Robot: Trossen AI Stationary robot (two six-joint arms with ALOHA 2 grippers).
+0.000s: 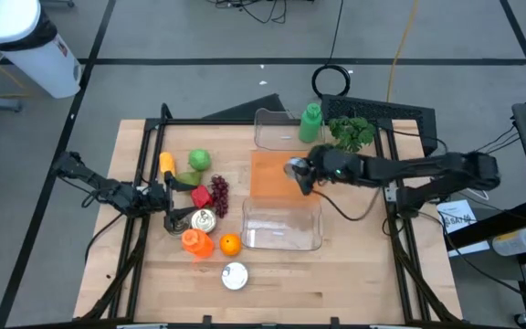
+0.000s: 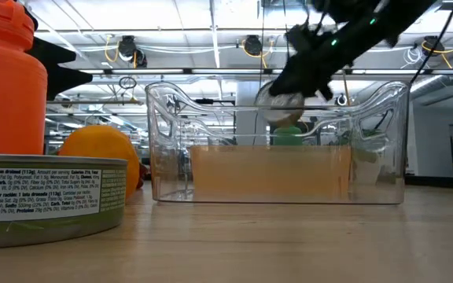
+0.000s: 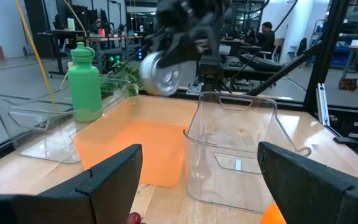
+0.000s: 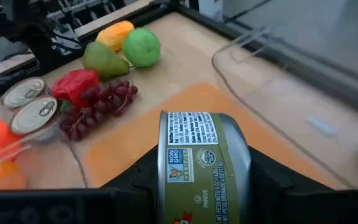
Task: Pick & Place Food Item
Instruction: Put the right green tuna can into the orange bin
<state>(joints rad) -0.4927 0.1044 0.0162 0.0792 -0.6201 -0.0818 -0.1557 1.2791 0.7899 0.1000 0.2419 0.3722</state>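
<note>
The right gripper (image 1: 297, 174) holds a can (image 4: 204, 165) above the orange bin (image 1: 272, 174). The left gripper (image 1: 164, 196) waits wide open.

Upper left of the high view: white bin (image 1: 26, 46). Top centre: coiled black cable (image 1: 332, 80). Low at the right edge: printed papers (image 1: 459, 217).

Overhead looks straight down; the low camera sits at tabletop level; wrist cameras look forward. All share the orange bin (image 1: 270, 174).
</note>
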